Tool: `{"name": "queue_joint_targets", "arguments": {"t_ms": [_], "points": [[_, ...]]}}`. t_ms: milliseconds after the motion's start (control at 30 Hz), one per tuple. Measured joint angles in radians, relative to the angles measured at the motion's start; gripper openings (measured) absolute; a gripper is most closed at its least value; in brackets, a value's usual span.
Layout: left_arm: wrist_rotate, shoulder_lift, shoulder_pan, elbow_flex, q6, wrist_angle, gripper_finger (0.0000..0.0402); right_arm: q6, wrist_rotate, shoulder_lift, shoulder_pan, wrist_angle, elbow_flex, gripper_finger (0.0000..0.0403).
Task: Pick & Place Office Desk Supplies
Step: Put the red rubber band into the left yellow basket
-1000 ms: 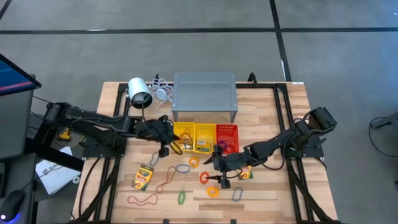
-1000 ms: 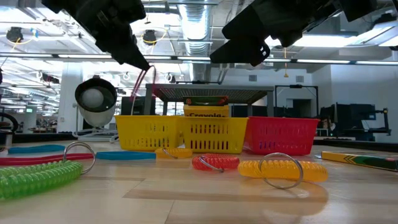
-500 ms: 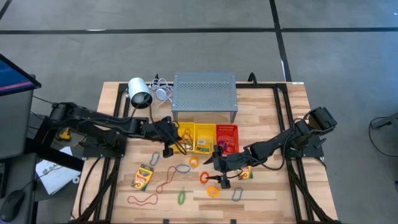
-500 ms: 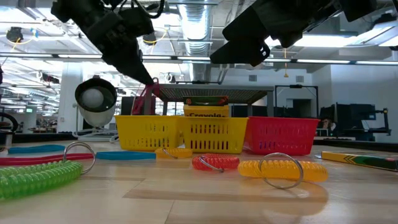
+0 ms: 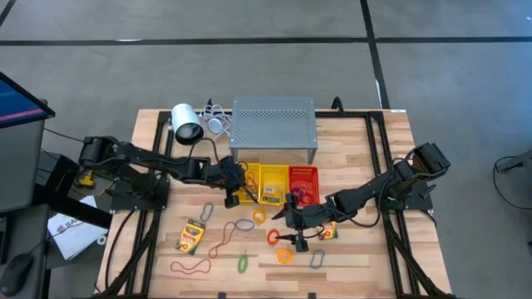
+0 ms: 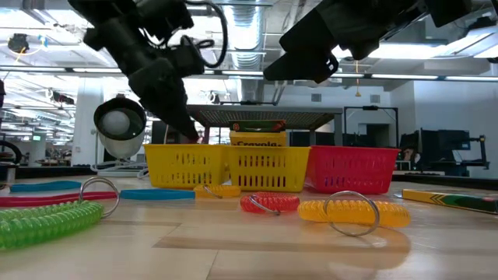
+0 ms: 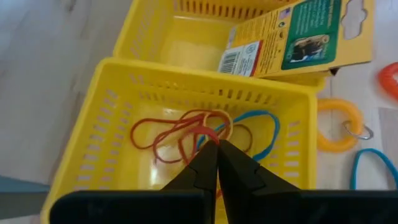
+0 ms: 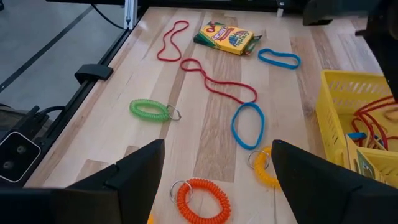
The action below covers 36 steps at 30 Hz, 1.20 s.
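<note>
We see a red rubber band point(image 7: 200, 134) pinched at the tip of the left pincer point(image 7: 216, 163), which is clamped on it down inside the left yellow basket point(image 7: 112, 106). More bands lie tangled beneath it, hard to separate. Just in front of the baskets, the right pincer point(image 5: 293, 239) hovers with fingers apart.

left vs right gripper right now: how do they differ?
Jaws: the left gripper is shut on a red rubber band; the right gripper is open and empty.
Place: the left one reaches down into the leftmost yellow basket; the right one hangs above the bare table, over loose coil rings, in front of the baskets.
Shared: both are dark two-finger grippers working near the row of baskets.
</note>
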Motion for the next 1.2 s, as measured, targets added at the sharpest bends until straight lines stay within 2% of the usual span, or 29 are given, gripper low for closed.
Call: {"name": "queue_joint_targets", "arguments": {"t_ms": [200,633,767,933,1200], "points": [[0.096,0.040,0.027,0.000,-0.001,0.065,0.0005,0.000,0.000,0.000,0.000,-0.017,0.000,0.0291],[0.100,0.066,0.033,0.000,-0.001,0.078,0.0021,0.000,0.000,0.000,0.000,-0.019,0.000,0.0291],[0.100,0.066,0.033,0.000,-0.001,0.081,0.0045,0.007,0.000,0.000,0.000,-0.019,0.000,0.0291],[0.100,0.050,0.033,0.000,0.000,0.083,0.0094,0.007,0.000,0.000,0.000,-0.018,0.000,0.0291],[0.099,-0.036,0.033,0.000,0.003,0.071,0.0151,0.007,0.000,0.000,0.000,-0.018,0.000,0.0291]]}}
